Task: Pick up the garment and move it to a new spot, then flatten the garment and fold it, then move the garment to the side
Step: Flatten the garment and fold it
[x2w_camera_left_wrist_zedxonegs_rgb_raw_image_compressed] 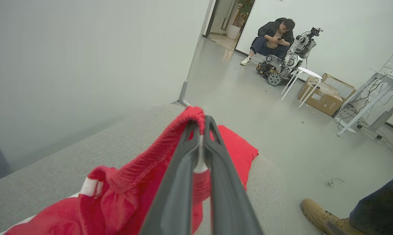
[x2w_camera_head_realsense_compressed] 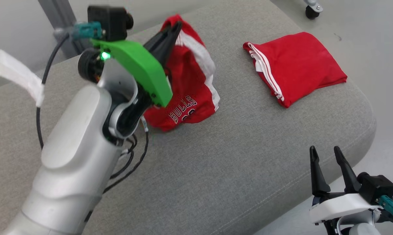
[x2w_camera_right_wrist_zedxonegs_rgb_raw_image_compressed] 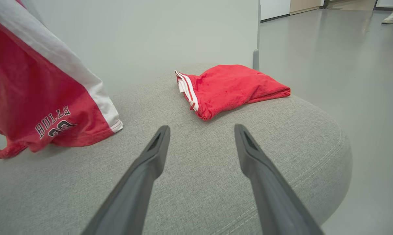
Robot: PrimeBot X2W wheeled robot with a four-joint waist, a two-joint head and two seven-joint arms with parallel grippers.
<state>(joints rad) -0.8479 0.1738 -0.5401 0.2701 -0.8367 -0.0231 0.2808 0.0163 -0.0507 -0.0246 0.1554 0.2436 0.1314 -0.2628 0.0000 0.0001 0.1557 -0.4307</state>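
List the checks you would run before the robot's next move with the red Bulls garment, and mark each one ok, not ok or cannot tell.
1. Left jaws shut on the top edge of the Bulls garment: ok.
2. Garment lifted clear of the grey cushion: not ok, its lower hem rests on the fabric.
3. Right jaws open and holding nothing: ok.
4. Bare cushion in front of the right jaws for laying the garment flat: ok.
5. Folded red garment lies apart from the held one: ok.
6. Person's boot on the floor beside the cushion is out of the arm's path: cannot tell.
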